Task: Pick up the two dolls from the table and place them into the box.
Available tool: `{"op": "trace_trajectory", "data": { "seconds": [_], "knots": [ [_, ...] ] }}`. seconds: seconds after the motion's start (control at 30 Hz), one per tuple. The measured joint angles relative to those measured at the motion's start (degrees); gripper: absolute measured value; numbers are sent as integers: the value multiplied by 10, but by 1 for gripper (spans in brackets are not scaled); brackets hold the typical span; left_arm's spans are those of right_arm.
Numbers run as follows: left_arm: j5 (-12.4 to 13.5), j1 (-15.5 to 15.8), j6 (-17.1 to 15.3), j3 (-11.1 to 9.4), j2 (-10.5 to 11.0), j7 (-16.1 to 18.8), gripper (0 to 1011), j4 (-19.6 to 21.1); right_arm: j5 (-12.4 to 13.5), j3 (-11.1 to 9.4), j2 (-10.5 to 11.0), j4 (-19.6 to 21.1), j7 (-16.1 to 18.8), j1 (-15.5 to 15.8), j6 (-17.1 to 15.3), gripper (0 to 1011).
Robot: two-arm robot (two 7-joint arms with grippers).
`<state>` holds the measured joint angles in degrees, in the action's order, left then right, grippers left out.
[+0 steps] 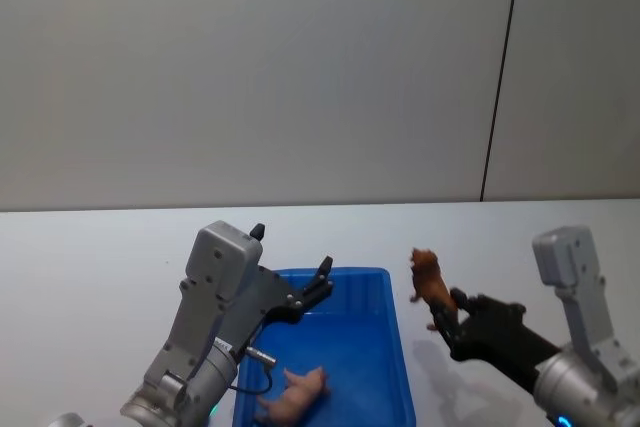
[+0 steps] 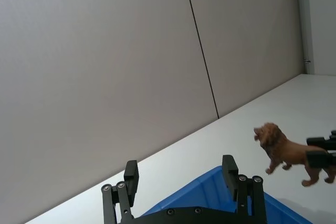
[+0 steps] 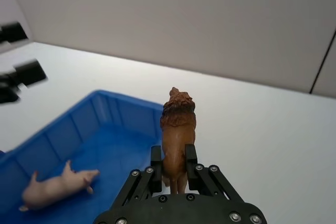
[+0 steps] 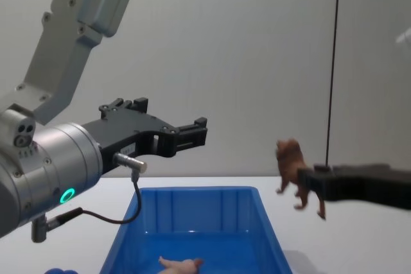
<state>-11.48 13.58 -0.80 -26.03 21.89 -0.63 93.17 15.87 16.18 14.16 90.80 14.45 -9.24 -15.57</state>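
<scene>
The right gripper [image 3: 173, 161] is pinched tight on the lion [image 3: 177, 124]; its two black fingers [image 3: 156, 156] press against the animal's hindquarters, one on each flank; the lion's maned head points away from the wrist, toward the far wall. From the chest view, the gripper [image 4: 313, 181] reaches in from the right and holds the lion [image 4: 290, 158] in the air, clear of the table [image 1: 100, 267] and higher than the rim of the box [image 4: 192, 206]. From the head view, the lion [image 1: 428, 282] hangs just to the right of the box's far right corner, beside the rim [image 1: 400, 347] rather than over the inside.

The left gripper [image 2: 180, 171] is spread wide with nothing between its fingers; it hovers above the left side of the box, well above the blue floor [image 4: 196, 129], its fingertips aimed toward the far end [image 1: 318, 282]. Its wrist view also catches the lion [image 2: 286, 150] farther off, in the other arm's grip.

The box is a bright blue bin with sloped walls [image 3: 105, 114], standing on the white table between the two arms. Inside it lies the pig [image 1: 295, 394]; it is on its side on the floor of the box, toward the end nearest the robot [image 3: 58, 186]; nothing touches it [image 4: 180, 264].
</scene>
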Motion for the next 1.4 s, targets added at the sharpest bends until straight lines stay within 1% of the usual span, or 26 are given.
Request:
{"op": "trace_trajectory", "data": {
  "seconds": [0.1, 0.23, 0.37, 0.6, 0.7, 0.8, 0.83, 0.87, 0.9, 0.93, 1.0, 1.03, 1.13, 1.17, 1.2, 1.27, 1.3, 1.4],
  "knots": [
    [0, 0, 0, 0, 0, 0, 1003, 0, -1, 1, -4, 9, 14, -9, 4, 249],
    [0, 0, 0, 0, 0, 0, 1003, 0, -1, 5, -10, 13, 31, -20, 2, 248],
    [0, 0, 0, 0, 0, 0, 1003, 0, -1, 10, -20, 13, 46, -32, -9, 249],
    [0, 0, 0, 0, 0, 0, 1003, 0, -2, 22, -38, -4, 65, -51, -34, 250],
    [0, 0, 0, 0, 0, 0, 1003, 0, -4, 29, -47, -18, 73, -60, -45, 340],
    [0, 0, 0, 0, 0, 0, 1003, 0, -6, 33, -52, -26, 77, -64, -50, 425],
    [0, 0, 0, 0, 0, 0, 1003, 0, -6, 35, -54, -30, 79, -66, -53, 486],
    [0, 0, 0, 0, 0, 0, 1003, 0, -7, 35, -55, -32, 80, -67, -54, 518],
    [0, 0, 0, 0, 0, 0, 1003, 0, -7, 37, -57, -35, 82, -69, -55, 518],
    [0, 0, 0, 0, 0, 0, 1003, 0, -7, 37, -57, -35, 82, -69, -55, 546],
    [0, 0, 0, 0, 0, 0, 1003, 0, -8, 38, -57, -38, 84, -70, -56, 644],
    [0, 0, 0, 0, 0, 0, 1003, 0, -8, 38, -57, -38, 84, -70, -56, 644],
    [0, 0, 0, 0, 0, 0, 1003, 0, -6, 36, -54, -39, 85, -69, -56, 763],
    [0, 0, 0, 0, 0, 0, 1003, 0, -5, 35, -52, -38, 85, -68, -56, 772],
    [0, 0, 0, 0, 0, 0, 1003, 0, -4, 34, -50, -37, 85, -67, -56, 818],
    [0, 0, 0, 0, 0, 0, 1003, 0, 0, 30, -44, -33, 85, -63, -54, 871],
    [0, 0, 0, 0, 0, 0, 1003, 0, 1, 28, -42, -32, 85, -62, -53, 922],
    [0, 0, 0, 0, 0, 0, 1003, 0, 7, 21, -31, -24, 84, -54, -48, 968]
  ]
}}
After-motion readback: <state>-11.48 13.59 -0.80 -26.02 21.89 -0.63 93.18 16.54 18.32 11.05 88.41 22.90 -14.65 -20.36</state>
